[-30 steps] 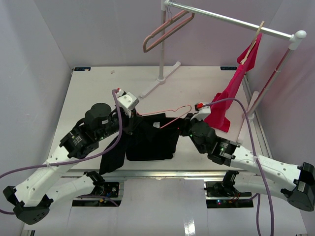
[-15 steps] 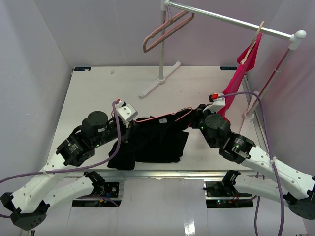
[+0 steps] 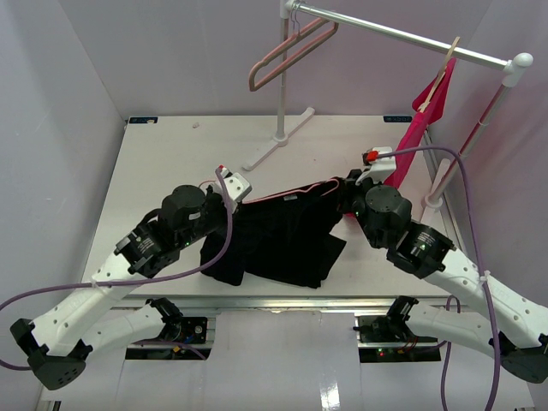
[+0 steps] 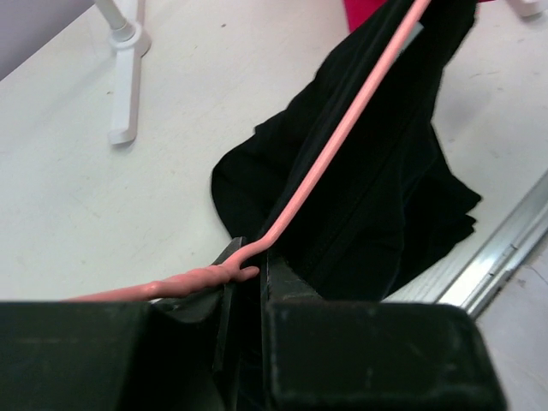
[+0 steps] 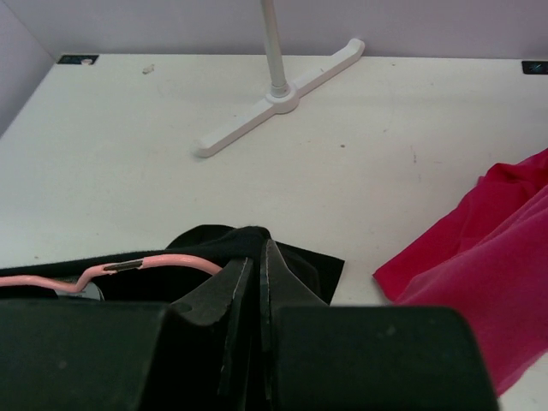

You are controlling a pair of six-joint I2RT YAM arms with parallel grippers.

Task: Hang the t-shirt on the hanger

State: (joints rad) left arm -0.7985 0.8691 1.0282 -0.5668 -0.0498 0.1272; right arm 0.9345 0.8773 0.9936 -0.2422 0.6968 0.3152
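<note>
The black t-shirt (image 3: 282, 244) hangs bunched between my two grippers, draped over the thin salmon-pink wire hanger (image 3: 291, 195). My left gripper (image 3: 233, 195) is shut on the hanger's twisted neck (image 4: 193, 280). From there the wire (image 4: 342, 145) runs up across the black cloth (image 4: 377, 197). My right gripper (image 3: 347, 190) is shut on a fold of the t-shirt (image 5: 231, 244) at its far end. The pink wire (image 5: 163, 259) ends against the left finger there. The shirt's white mark (image 3: 291, 199) shows near the wire. The lower cloth rests on the table.
A white clothes rack stands at the back, with its T-shaped foot (image 3: 278, 139) (image 5: 278, 96) and another foot (image 3: 432, 202) at the right. Thicker dusty-pink hangers (image 3: 287, 56) hang on its bar. A red shirt (image 3: 411, 145) (image 5: 479, 274) on a wooden hanger hangs close behind my right gripper.
My right gripper has moved right and up, carrying hanger and t-shirt along. The shirt now spreads wider along the wire and hangs further right.
</note>
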